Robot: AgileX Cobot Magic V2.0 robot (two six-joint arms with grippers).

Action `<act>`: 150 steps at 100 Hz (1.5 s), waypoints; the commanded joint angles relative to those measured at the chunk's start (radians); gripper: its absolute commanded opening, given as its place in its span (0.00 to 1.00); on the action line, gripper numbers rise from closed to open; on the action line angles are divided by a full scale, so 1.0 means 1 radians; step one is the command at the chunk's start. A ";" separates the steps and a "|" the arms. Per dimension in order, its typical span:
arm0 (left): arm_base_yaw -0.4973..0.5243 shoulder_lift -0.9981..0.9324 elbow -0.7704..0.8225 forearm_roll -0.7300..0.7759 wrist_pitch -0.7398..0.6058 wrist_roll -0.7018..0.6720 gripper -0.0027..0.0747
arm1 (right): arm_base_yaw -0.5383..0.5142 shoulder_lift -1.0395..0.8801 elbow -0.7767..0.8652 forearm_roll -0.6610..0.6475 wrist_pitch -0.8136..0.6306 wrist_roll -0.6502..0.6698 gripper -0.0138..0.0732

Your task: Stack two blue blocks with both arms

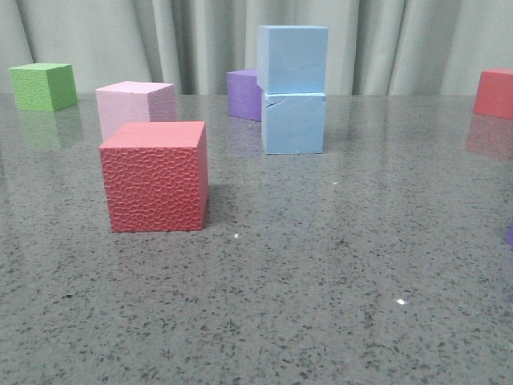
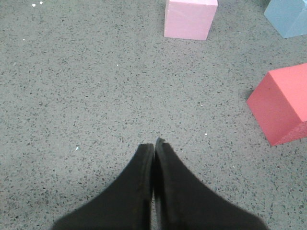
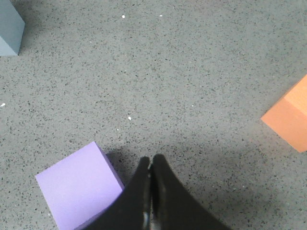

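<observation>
1. You can take the stack as built: in the front view the upper pale sky-blue smooth foam cube (image 1: 292, 58) sits on the lower pale sky-blue foam cube (image 1: 293, 123), far centre of the speckled grey stone-look table (image 1: 337, 273). The upper cube is shifted slightly left but looks well supported, and nothing is touching either one.
2. Note the small crack along the lower cube's top edge, just under the seam. It does not appear to tilt the stack.
3. Your left gripper (image 2: 155, 143) is clenched on nothing, its black fingers pressed together over bare table. In its wrist view the smooth pink foam cube (image 2: 190, 18), the textured red foam cube (image 2: 283, 105) and a corner of a blue cube (image 2: 289, 17) all lie well apart from it.
4. Your right gripper (image 3: 150, 163) is likewise closed and empty. A lilac-purple foam cube (image 3: 79, 191) sits just beside its fingers, an orange foam cube (image 3: 290, 117) lies well off to one side, and a shaded blue-grey cube corner (image 3: 9, 26) shows at the far edge.
5. Neither arm appears in the front view, so both seem pulled back from the stack.
6. Bystanders there: the green foam cube (image 1: 44, 86), the purple foam cube (image 1: 244, 94) behind the stack, and another red cube (image 1: 494, 92) at the right edge.
7. My judgement: the task is essentially finished; at most, you need only park the arms.
</observation>
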 commanded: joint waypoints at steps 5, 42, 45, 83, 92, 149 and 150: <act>0.002 0.000 -0.025 -0.022 -0.070 -0.007 0.01 | -0.006 -0.007 -0.025 -0.002 -0.042 -0.010 0.08; 0.002 0.000 -0.025 -0.022 -0.070 -0.007 0.01 | -0.006 -0.007 -0.025 -0.002 -0.042 -0.010 0.08; 0.002 0.000 -0.025 -0.022 -0.070 -0.007 0.01 | -0.006 -0.007 -0.025 -0.002 -0.042 -0.010 0.08; 0.002 0.000 -0.025 -0.022 -0.070 -0.007 0.01 | -0.006 -0.007 -0.025 -0.002 -0.042 -0.010 0.08; 0.002 0.000 -0.025 -0.022 -0.070 -0.007 0.01 | -0.006 -0.007 -0.025 -0.002 -0.042 -0.010 0.08; 0.002 -0.014 -0.023 0.041 -0.164 -0.007 0.01 | -0.006 -0.007 -0.025 -0.002 -0.042 -0.010 0.08; 0.002 -0.015 -0.022 0.044 -0.171 -0.007 0.01 | -0.006 -0.007 -0.025 -0.002 -0.042 -0.010 0.08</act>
